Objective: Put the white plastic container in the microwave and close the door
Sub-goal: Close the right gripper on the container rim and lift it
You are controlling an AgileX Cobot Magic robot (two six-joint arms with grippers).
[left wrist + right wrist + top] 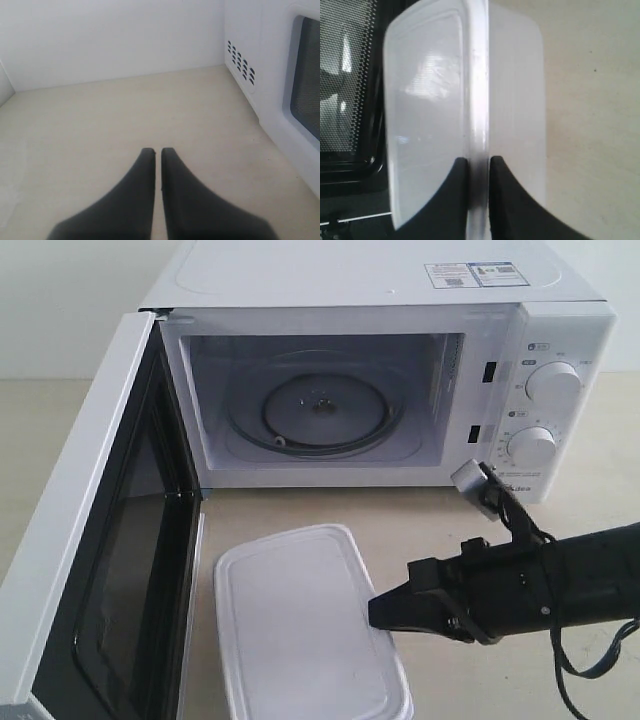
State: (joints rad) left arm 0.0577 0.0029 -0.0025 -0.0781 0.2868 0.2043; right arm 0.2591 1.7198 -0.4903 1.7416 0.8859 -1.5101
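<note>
The white plastic container (300, 625) sits in front of the microwave (380, 370), near the front edge. My right gripper (378, 612) is shut on the rim of its right side; the right wrist view shows the rim (476, 100) pinched between the two black fingers (506, 200). The door (95, 540) stands wide open at the left, dark inner face showing. The cavity holds only the glass turntable (318, 410). My left gripper (157, 152) is shut on nothing, hovering over bare table beside the microwave's outer side; it does not show in the exterior view.
Two round knobs (553, 382) are on the microwave's right panel. A vent grille (241, 64) marks the microwave's side wall. A white wall (110, 40) bounds the beige table (100, 130) behind the left gripper.
</note>
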